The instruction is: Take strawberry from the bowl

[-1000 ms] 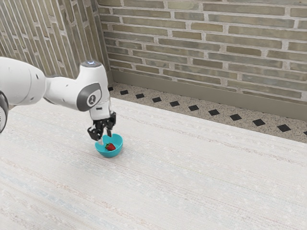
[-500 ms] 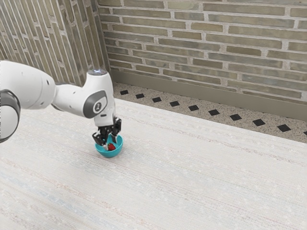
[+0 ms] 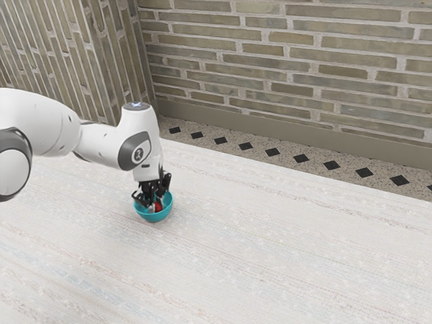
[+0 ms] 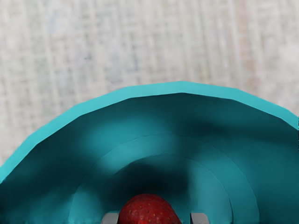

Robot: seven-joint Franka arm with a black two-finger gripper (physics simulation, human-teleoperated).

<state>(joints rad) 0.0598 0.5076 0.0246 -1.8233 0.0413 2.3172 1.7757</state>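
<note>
Strawberry between your open fingertips, in the bowl
Your gripper (image 3: pixel 156 205) reaches down into the teal bowl (image 3: pixel 154 217), fingers apart; the strawberry (image 4: pixel 148 211) lies between them, close against one, a slim gap at the other; its long axis you can't tell; the bowl sits upright on the table (image 3: pixel 270 256); closing, then a straight lift, looks next.

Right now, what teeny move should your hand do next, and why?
I'd probably close my hand gently on the strawberry. My fingers are down in the blue bowl, one on each side of the strawberry, but a gap shows between it and one finger, so it doesn't look gripped.
</note>
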